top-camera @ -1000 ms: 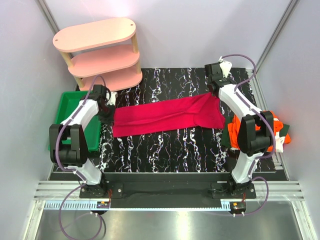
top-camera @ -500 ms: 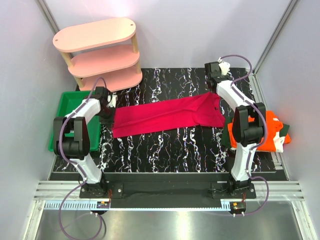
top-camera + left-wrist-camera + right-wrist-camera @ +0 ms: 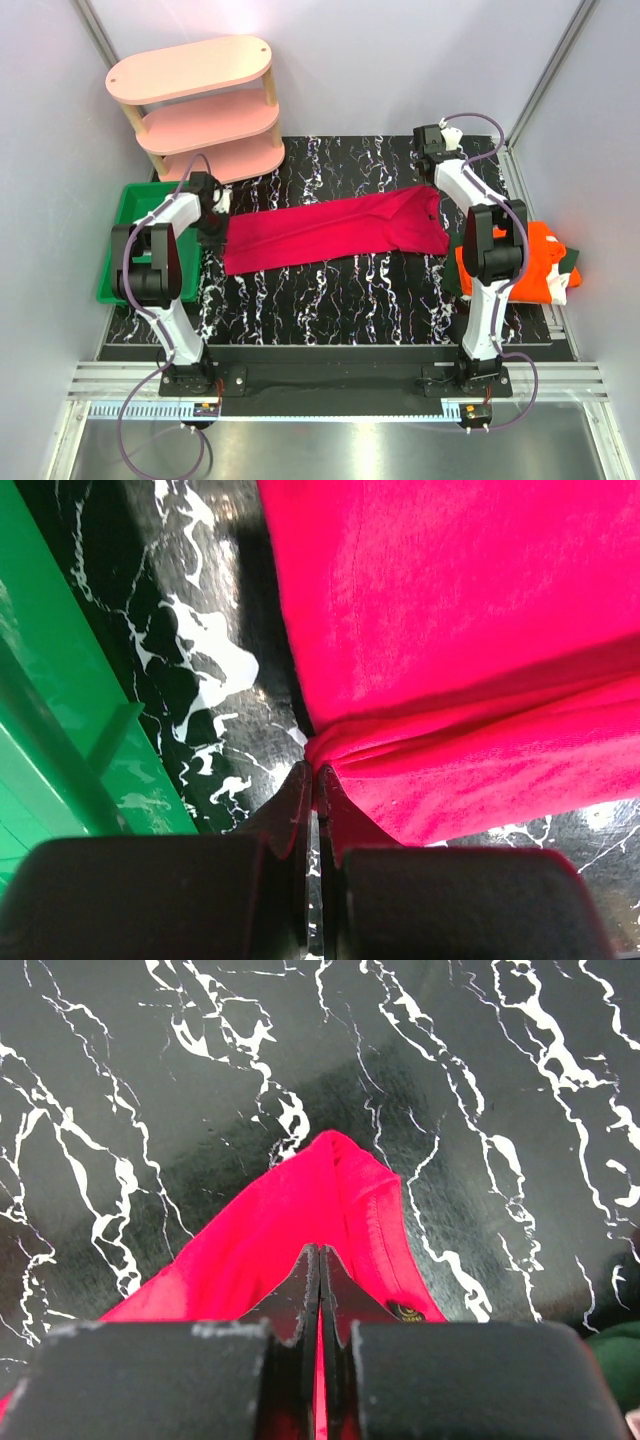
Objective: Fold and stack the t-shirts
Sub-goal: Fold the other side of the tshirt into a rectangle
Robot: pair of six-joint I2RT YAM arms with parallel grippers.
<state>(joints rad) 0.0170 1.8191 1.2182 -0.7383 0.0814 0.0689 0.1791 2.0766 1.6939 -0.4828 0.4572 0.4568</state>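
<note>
The crimson t-shirt (image 3: 335, 232) lies as a long band across the middle of the bench (image 3: 340, 295). Over the last second it has been drawn slightly longer and flatter, its left edge creeping toward the green tray (image 3: 125, 215). The left pincer (image 3: 316, 777) is clamped on a bunched fold at that end and the right pincer (image 3: 320, 1257) on the far right corner. This looks like tensioning before a fold. The orange t-shirt (image 3: 545, 262) waits heaped at the right edge.

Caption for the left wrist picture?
Left claw shut on an edge of the crimson t-shirt, green tray alongside.
</note>
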